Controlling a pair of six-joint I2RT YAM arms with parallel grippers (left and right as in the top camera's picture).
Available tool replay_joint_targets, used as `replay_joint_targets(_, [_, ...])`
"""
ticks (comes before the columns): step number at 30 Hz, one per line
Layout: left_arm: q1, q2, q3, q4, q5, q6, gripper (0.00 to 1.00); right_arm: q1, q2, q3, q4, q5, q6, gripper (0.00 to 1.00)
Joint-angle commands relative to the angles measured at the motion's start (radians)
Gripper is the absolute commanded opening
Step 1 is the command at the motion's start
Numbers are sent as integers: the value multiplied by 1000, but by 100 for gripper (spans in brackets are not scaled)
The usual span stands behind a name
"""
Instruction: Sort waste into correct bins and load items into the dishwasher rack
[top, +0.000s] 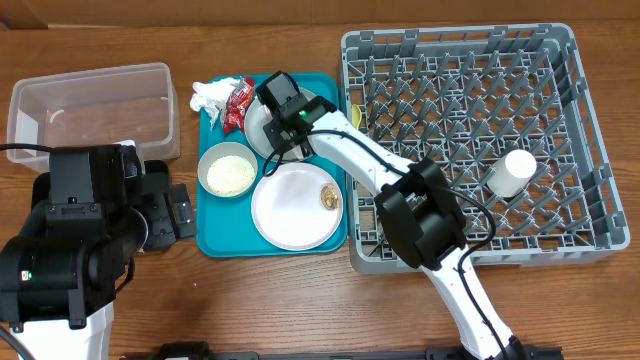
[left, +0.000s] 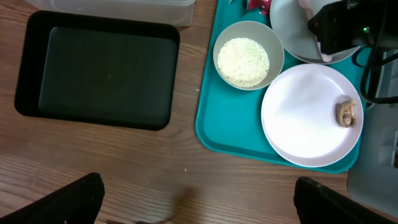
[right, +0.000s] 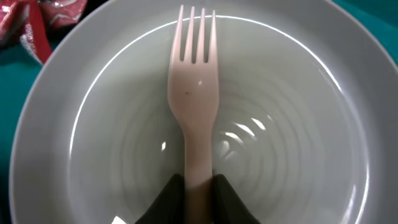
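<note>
My right gripper (right: 199, 186) is shut on the handle of the white plastic fork (right: 193, 74), right over the pale grey-blue plate (right: 298, 124) on the teal tray; in the overhead view the gripper (top: 285, 110) covers that plate (top: 258, 120). The red wrapper (top: 238, 102) and crumpled napkin (top: 212, 95) lie at the tray's far left. The grey bowl of rice (top: 228, 170) and the white plate (top: 290, 210) with a brown morsel (top: 329, 196) sit on the tray. A white cup (top: 513, 170) lies in the grey rack (top: 590, 130). My left gripper (left: 199, 205) is open above bare table. The yellow spoon (top: 356, 115) barely shows.
The teal tray (top: 215, 235) lies between the bins and the rack. The clear tub (top: 90, 105) stands at the far left. The black tray (left: 99, 74) lies in front of it, mostly under my left arm in the overhead view.
</note>
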Motion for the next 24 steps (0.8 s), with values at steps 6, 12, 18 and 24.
replay_joint_targets(6, [2, 2, 16, 1, -13, -6, 100, -3, -222, 61, -82, 44, 33, 12])
replay_joint_targets(12, [2, 2, 16, 1, -13, -6, 100, -18, -335, 61, -153, 45, 125, 12])
replay_joint_targets(18, [2, 2, 16, 1, -13, -6, 100, -116, -372, 58, -305, 43, 190, 13])
replay_joint_targets(24, [2, 2, 16, 1, -13, -6, 100, -204, -371, 29, -338, -142, 102, 20])
